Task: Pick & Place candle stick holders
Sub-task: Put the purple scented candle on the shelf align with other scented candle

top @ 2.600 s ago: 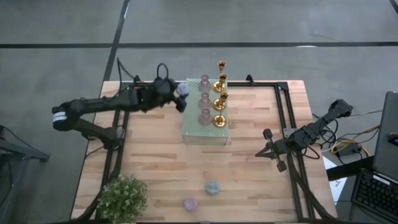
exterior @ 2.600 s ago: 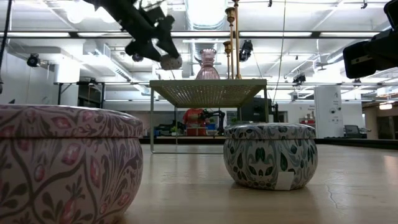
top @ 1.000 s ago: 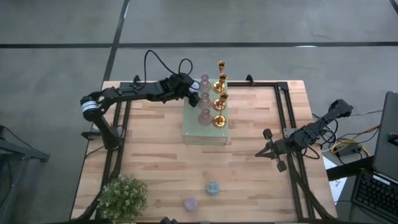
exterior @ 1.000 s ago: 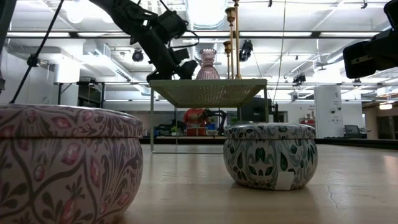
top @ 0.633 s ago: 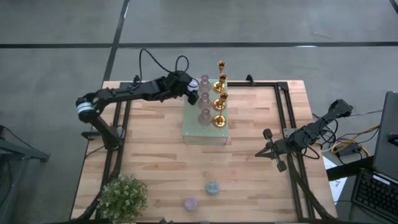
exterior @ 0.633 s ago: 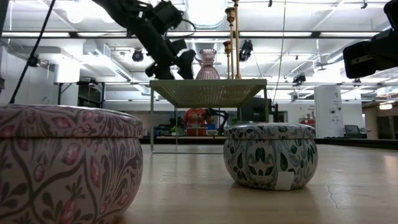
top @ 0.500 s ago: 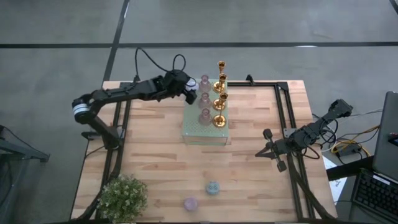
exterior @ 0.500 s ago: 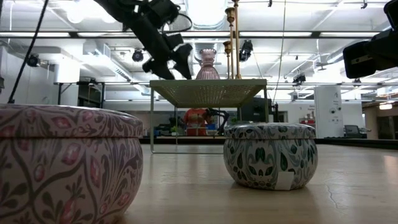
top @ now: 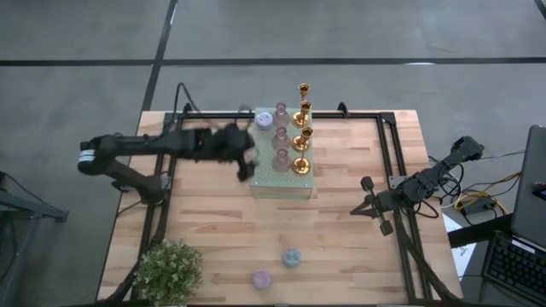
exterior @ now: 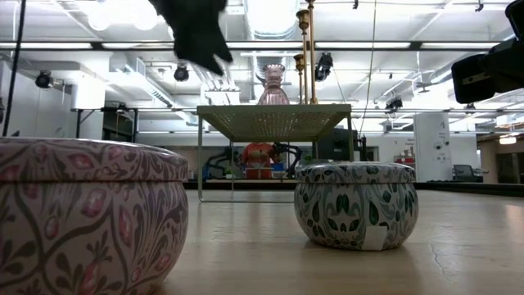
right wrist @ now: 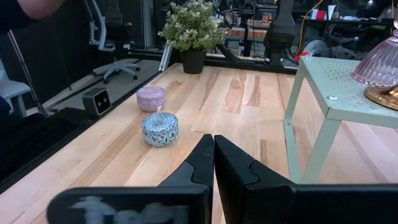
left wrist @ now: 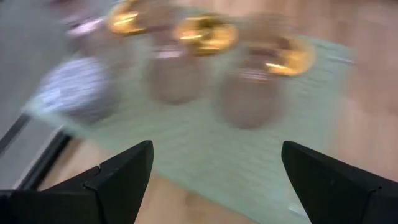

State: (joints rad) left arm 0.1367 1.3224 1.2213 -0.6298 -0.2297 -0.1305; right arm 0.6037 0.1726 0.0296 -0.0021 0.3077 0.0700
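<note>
A pale green perforated block (top: 281,175) stands on legs at the table's far middle. On it are a row of gold candle stick holders (top: 300,136), pink glass holders (top: 280,156) and a lilac holder (top: 264,119) at its far left corner. My left gripper (top: 244,162) hovers open and empty beside the block's left side. Its wrist view looks down on the block (left wrist: 205,155) between the spread fingers (left wrist: 124,177). My right gripper (top: 380,209) waits shut at the table's right. Two squat round holders, a blue one (top: 292,257) and a pink one (top: 261,279), rest on the table near its front edge.
A leafy potted plant (top: 168,271) stands at the near left corner. Black frame rails (top: 392,153) run along the table's sides. In the low view the pink tin (exterior: 90,213) and the blue tin (exterior: 356,205) sit close to the camera, before the block (exterior: 274,121).
My left gripper has drawn back from the block's far left corner, toward the table's near edge, moving fast. The lilac holder stays standing on the block. My right arm has kept still.
</note>
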